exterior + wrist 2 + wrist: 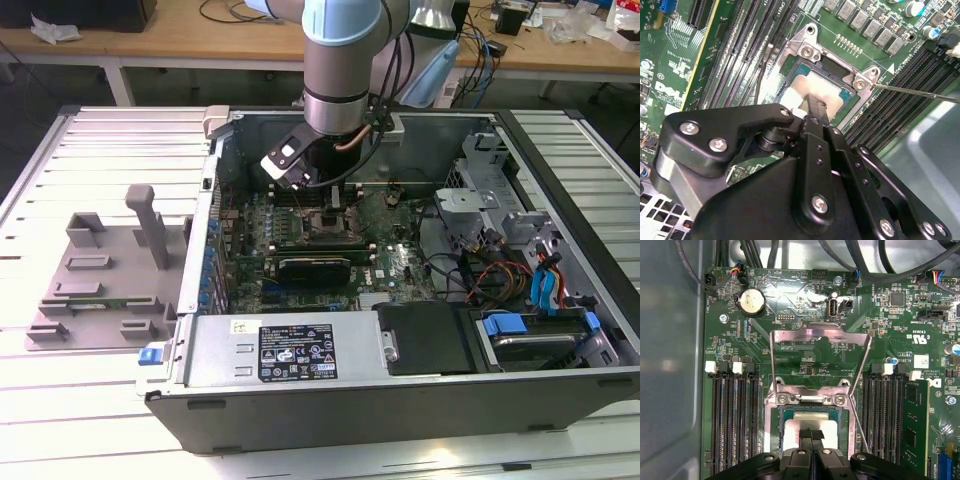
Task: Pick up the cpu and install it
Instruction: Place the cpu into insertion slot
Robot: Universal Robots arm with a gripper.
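The cpu (794, 427) lies flat in the open socket (774, 430) on the green motherboard, its silver-grey top (822, 85) showing in both wrist views. My gripper (812, 433) hangs straight over it with its two black fingers pressed together and nothing between them. The fingertips (816, 105) sit at the middle of the chip's top; whether they touch it I cannot tell. In the exterior view the arm reaches down into the open computer case, and the gripper (326, 196) is just above the socket (328, 222).
The socket's metal load plate (820, 337) stands flipped open, and its thin lever (858, 420) sticks out beside it. Black memory slots (732, 425) flank the socket. A grey plastic tray (100, 270) with upright posts lies outside the case, at the exterior view's left. Cables and drive bays (530, 290) fill the case's other end.
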